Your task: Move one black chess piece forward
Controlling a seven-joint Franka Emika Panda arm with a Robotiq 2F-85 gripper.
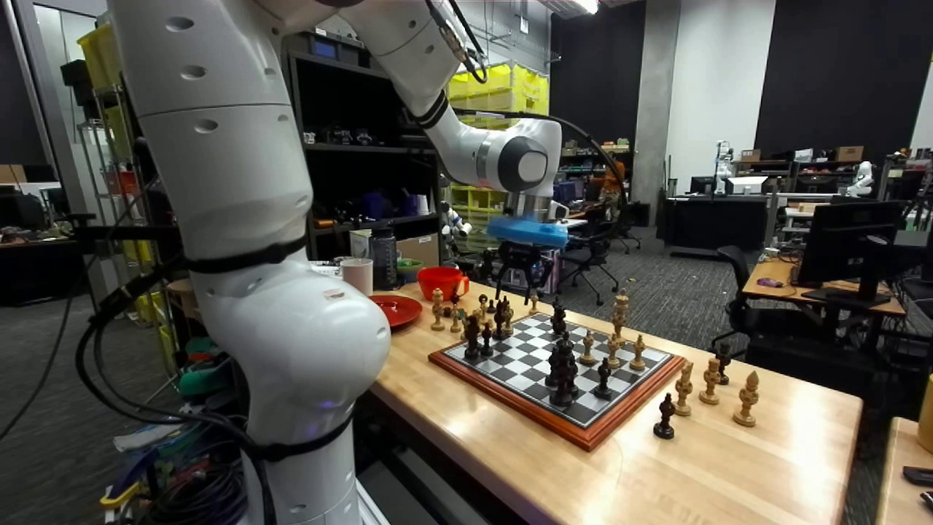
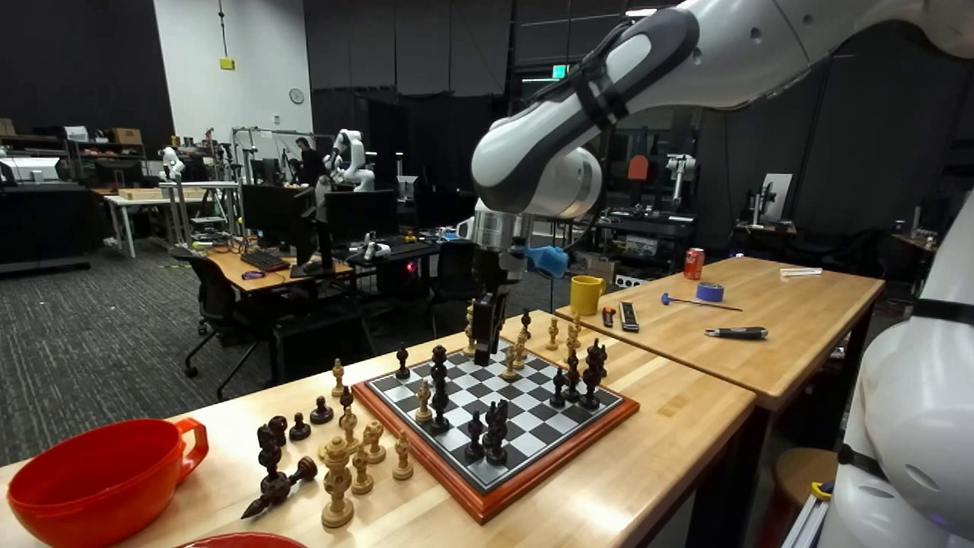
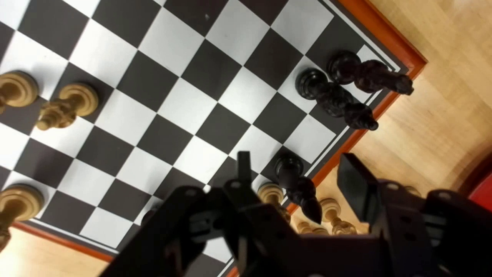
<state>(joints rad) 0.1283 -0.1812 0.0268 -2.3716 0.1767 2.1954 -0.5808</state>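
Note:
The chessboard with a red-brown rim shows in both exterior views and in the wrist view. Black pieces stand in groups on it, such as a near cluster and tall pieces. My gripper is over the board's far part; its fingers also show in an exterior view. In the wrist view the gripper is open, fingers well apart. A pointed black piece shows between the fingers, not visibly touched. Two more black pieces stand near the board corner.
A light piece stands right beside the pointed black piece. Other light pieces stand on the board. Loose pieces lie or stand off the board in both exterior views. A red bowl and red plate are nearby.

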